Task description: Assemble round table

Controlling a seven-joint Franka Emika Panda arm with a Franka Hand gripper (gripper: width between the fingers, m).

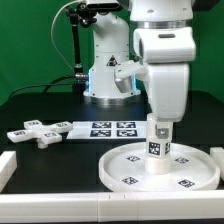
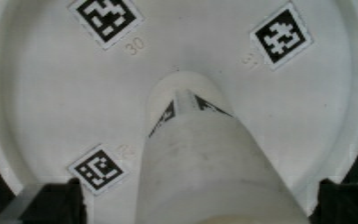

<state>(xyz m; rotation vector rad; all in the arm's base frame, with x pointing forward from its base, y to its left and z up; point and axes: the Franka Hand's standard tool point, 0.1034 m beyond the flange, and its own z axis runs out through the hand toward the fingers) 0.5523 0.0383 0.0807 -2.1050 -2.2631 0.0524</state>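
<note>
The large rimmed round disc (image 1: 190,168) lies flat on the table at the exterior view's front right. The short thick cylinder leg (image 1: 159,150) stands upright on the disc's middle. My gripper (image 1: 160,121) is directly above it, with its fingers straddling the leg's top. In the wrist view the leg (image 2: 202,140) runs between my two dark fingers (image 2: 55,205). Part of the disc (image 2: 69,100) shows between each finger and the leg, so the jaws stand open around it. The cross-shaped base (image 1: 37,131) lies on the table at the exterior view's left.
The marker board (image 1: 105,128) lies between the cross-shaped base and the disc. Plain white border blocks (image 1: 8,168) run along the front and left edges. The robot's base (image 1: 108,75) stands at the back.
</note>
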